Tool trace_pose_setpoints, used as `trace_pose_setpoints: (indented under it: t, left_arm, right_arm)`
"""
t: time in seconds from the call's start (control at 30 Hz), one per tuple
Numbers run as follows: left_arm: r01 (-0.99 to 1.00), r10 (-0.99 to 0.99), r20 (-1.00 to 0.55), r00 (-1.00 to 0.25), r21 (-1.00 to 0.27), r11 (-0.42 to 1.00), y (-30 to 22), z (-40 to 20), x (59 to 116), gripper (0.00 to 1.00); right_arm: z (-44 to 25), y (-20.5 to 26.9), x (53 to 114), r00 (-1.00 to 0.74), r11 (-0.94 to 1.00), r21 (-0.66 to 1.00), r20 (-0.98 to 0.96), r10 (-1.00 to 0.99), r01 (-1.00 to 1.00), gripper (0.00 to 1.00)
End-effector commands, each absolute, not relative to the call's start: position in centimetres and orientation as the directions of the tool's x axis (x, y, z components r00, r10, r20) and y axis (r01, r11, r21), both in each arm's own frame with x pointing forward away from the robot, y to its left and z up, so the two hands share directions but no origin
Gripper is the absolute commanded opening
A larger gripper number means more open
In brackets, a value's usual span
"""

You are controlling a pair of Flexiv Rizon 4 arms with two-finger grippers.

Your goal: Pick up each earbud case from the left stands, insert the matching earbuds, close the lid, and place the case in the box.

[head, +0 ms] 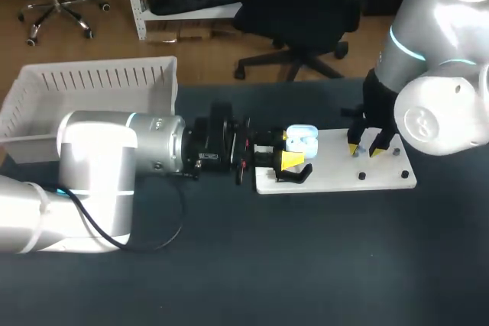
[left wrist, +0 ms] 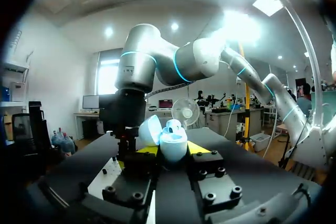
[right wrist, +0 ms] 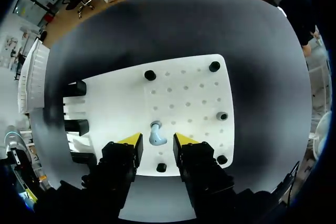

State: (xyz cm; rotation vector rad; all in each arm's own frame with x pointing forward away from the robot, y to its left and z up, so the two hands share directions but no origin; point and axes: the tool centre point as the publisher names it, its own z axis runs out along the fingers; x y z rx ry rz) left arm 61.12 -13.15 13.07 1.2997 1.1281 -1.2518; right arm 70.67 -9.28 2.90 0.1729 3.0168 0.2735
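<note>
Pale blue earbud case [head: 300, 139], white board [head: 336, 172], white slatted box [head: 99, 78], dark table [head: 306, 265]

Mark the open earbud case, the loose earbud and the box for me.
earbud case [left wrist: 174, 145]: left wrist view, lower shell.
earbud [right wrist: 156, 135]: right wrist view, its body.
box [head: 99, 79]: head view, slatted back wall.

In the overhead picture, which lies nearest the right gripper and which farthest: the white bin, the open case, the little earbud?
1. The earbud, between the fingers of the right gripper, on the board.
2. The case, at the board's left end.
3. The bin, far left, at the back.
</note>
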Motion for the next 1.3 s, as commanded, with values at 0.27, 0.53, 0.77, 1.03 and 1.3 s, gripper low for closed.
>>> trace_pose_setpoints:
  t: [0.27, 0.53, 0.77, 1.03, 1.3]
  left_arm:
    - [0.994, -0.002, -0.999, 0.040, 0.040, -0.101, -13.16, 13.09, 61.17, 0.00]
    - [0.994, -0.002, -0.999, 0.040, 0.040, -0.101, -13.16, 13.09, 61.17, 0.00]
    - [0.994, -0.002, -0.999, 0.040, 0.040, -0.101, -13.16, 13.09, 61.17, 0.00]
    - [0.994, -0.002, -0.999, 0.040, 0.040, -0.101, -13.16, 13.09, 61.17, 0.00]
    - [0.994, -0.002, -0.999, 0.040, 0.040, -0.101, -13.16, 13.09, 61.17, 0.00]
  right_arm:
    - [2.57, -9.10, 70.89, -0.989, 0.977, 0.185, -0.084, 0.123, 0.106, 0.31]
    - [2.68, -9.34, 70.62, -0.989, 0.978, 0.181, -0.082, 0.124, 0.108, 0.30]
    - [2.77, -9.37, 70.67, -0.988, 0.976, 0.185, -0.079, 0.131, 0.115, 0.29]
    - [2.77, -9.28, 70.83, -0.988, 0.977, 0.181, -0.077, 0.131, 0.116, 0.28]
    - [2.70, -9.20, 70.83, -0.989, 0.978, 0.177, -0.073, 0.129, 0.114, 0.22]
